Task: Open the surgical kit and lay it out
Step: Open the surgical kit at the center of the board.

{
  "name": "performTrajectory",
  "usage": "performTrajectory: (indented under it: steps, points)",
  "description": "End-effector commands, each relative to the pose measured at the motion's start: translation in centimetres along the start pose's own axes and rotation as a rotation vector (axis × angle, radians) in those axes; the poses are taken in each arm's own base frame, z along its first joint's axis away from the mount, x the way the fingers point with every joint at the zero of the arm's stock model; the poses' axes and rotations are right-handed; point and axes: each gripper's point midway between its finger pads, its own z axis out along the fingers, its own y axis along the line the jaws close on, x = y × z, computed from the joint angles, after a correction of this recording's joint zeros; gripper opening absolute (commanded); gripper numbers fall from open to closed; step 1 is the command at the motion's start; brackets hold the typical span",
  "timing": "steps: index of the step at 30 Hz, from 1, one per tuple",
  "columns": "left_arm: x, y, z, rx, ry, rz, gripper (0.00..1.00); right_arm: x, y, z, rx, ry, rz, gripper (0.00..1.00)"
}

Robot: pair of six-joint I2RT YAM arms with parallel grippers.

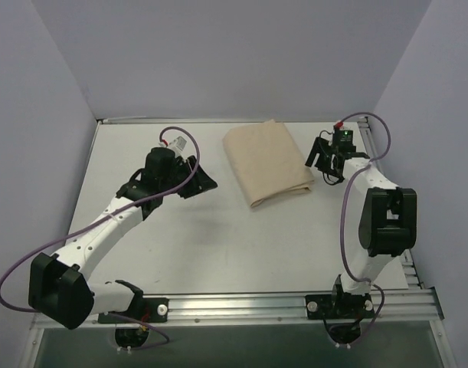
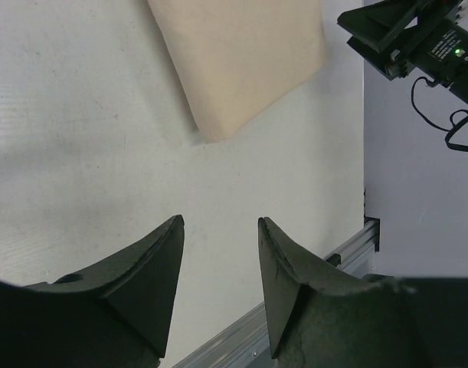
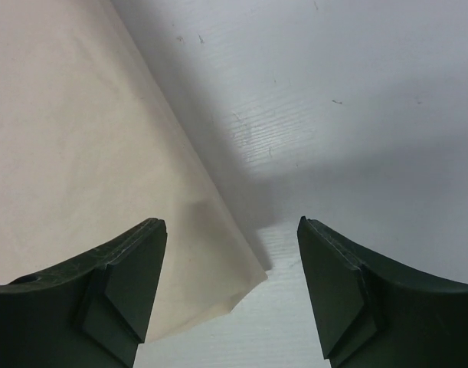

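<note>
Near half of the table (image 1: 218,249): bare where it shows. Left gripper (image 1: 199,178) has its jaws apart and empty, pointing at the cloth wrap (image 1: 266,162) from its left, apart from it. Right gripper (image 1: 323,157) is also spread and empty, just beside the wrap's right edge. In the far half, the wrap lies folded shut, with no tray or instruments showing. Judgement: task barely begun, since all the unfolding and laying out is left. Only the right wrist view shows a wrap corner below its jaw gap; only the overhead view shows the whole bundle.

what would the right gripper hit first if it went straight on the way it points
Likely the corner of the folded beige cloth wrap, right at its edge beside bare table; depth is unclear.
</note>
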Motion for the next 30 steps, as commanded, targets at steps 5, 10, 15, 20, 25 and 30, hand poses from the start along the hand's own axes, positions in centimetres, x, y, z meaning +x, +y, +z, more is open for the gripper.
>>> performTrajectory:
  steps: [5,10,15,20,25,30]
  points:
    - [-1.8,-2.6,3.1,0.063,-0.003,0.046,0.52,2.9,3.0,4.2,-0.325,0.167,0.006,0.8]
    - [-2.1,-3.1,4.0,0.059,0.03,0.069,0.52,3.8,3.5,4.4,-0.374,0.164,0.044,0.33]
    - [-2.3,-2.6,3.9,0.003,0.059,0.089,0.52,4.1,5.5,2.5,-0.426,0.14,0.015,0.41]
    - [-1.8,-1.7,2.7,-0.071,0.093,0.069,0.52,3.7,4.6,2.0,-0.352,0.17,0.035,0.47]
    - [-0.4,-0.2,-0.2,-0.208,0.193,0.063,0.52,4.3,4.6,0.0,-0.333,0.207,0.083,0.46]
    - [0.4,-1.1,-2.8,-0.205,0.249,0.036,0.52,4.9,4.9,-2.6,-0.324,0.232,0.055,0.46]
